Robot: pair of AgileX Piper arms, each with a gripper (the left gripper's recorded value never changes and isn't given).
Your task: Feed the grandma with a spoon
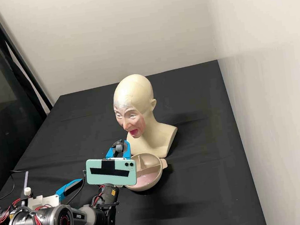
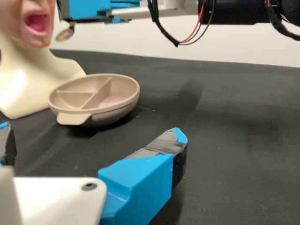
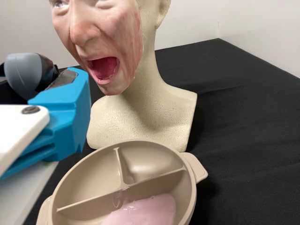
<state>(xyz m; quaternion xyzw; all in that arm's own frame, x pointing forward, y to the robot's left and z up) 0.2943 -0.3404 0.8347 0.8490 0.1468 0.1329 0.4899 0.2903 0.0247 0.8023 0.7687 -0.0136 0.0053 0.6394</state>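
The grandma is a pale mannequin head (image 1: 137,110) with an open red mouth (image 3: 103,68), standing mid-bench. In front of it sits a beige divided bowl (image 1: 152,163) with pink food (image 3: 145,211) in one compartment. My right gripper (image 1: 118,151) hovers over the bowl's near-left rim, just below the chin, shut on the grey handle of a spoon (image 1: 118,144). The spoon's small bowl (image 2: 64,33) hangs just below and beside the mouth. My left gripper (image 1: 70,187) rests low on the bench at the front left, open, with nothing between its fingers (image 2: 159,159).
A teal phone-like block (image 1: 111,172) rides on the right wrist and hides part of the bowl. White walls close in behind and on the right. Cables and the arm bases (image 1: 43,224) crowd the front left corner. Bare black bench (image 1: 209,178) lies right of the bowl.
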